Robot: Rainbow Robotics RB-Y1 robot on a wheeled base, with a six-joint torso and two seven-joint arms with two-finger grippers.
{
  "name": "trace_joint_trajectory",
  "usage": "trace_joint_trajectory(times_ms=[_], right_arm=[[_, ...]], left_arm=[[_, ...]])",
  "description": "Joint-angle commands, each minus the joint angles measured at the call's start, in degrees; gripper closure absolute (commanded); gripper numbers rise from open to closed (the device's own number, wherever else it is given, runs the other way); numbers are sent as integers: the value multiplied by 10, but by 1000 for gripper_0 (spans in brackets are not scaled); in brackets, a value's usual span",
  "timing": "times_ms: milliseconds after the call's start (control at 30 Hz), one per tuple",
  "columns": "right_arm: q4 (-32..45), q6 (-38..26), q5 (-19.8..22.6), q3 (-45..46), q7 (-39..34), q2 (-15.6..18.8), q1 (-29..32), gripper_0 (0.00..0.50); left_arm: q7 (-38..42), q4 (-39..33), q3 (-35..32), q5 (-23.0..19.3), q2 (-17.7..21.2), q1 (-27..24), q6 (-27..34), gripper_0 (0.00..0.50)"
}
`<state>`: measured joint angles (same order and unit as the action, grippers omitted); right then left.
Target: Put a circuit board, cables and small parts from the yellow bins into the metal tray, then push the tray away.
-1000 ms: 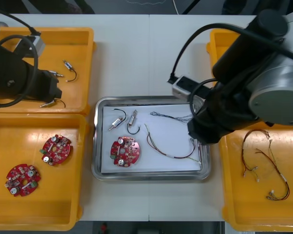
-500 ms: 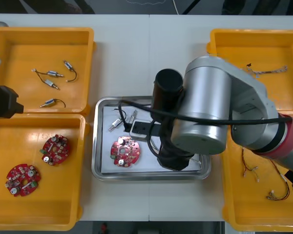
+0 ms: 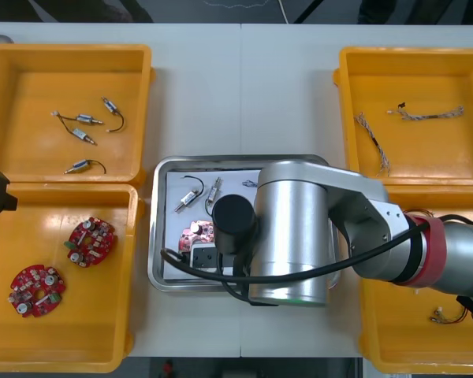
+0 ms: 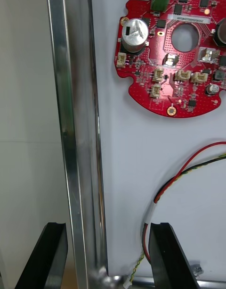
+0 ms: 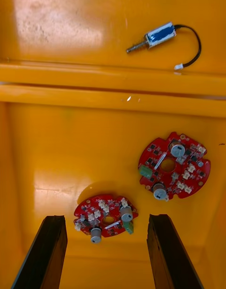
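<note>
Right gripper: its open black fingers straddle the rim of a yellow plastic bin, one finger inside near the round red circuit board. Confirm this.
Wrong in one respect: whose rim it is. The right gripper has its open black fingers astride the rim of the shiny metal tray, one finger inside near the round red circuit board. The right wrist view shows it.

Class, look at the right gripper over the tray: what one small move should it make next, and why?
Probably shut the jaws of the right gripper on the rim of the tray, ready to push. They stand open astride that rim, and the tray already holds a circuit board, a red and yellow cable and small parts. The left gripper hangs over a bin.
</note>
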<state>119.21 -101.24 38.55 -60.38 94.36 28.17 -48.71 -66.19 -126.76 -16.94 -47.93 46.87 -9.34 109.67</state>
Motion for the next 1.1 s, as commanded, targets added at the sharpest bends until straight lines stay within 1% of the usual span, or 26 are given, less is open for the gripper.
trace_joint_trajectory(times_ms=[33, 133, 267, 367, 500, 700, 1100], right_arm=[[-7, 4, -14, -26, -8, -30, -3, 0], [-18, 4, -18, -25, -8, -43, 9, 0], [-18, 5, -42, -31, -5, -53, 27, 0], [-18, 10, -54, -42, -8, -54, 36, 0], [-20, 17, -83, -58, -4, -54, 50, 0], [-40, 24, -102, -80, -4, -58, 51, 0], [-68, 41, -123, -98, -6, -66, 52, 0]], left_arm=[[-84, -16, -16, -12, 33, 29, 3, 0], [-87, -17, -16, -16, 33, 30, 3, 0], [-91, -16, -16, -34, 33, 30, 3, 0], [-93, -17, -16, -44, 33, 31, 3, 0], [-98, -17, -20, -52, 33, 31, 3, 0], [-108, -17, -24, -54, 33, 31, 3, 0], [-110, -17, -24, -54, 32, 32, 3, 0]])
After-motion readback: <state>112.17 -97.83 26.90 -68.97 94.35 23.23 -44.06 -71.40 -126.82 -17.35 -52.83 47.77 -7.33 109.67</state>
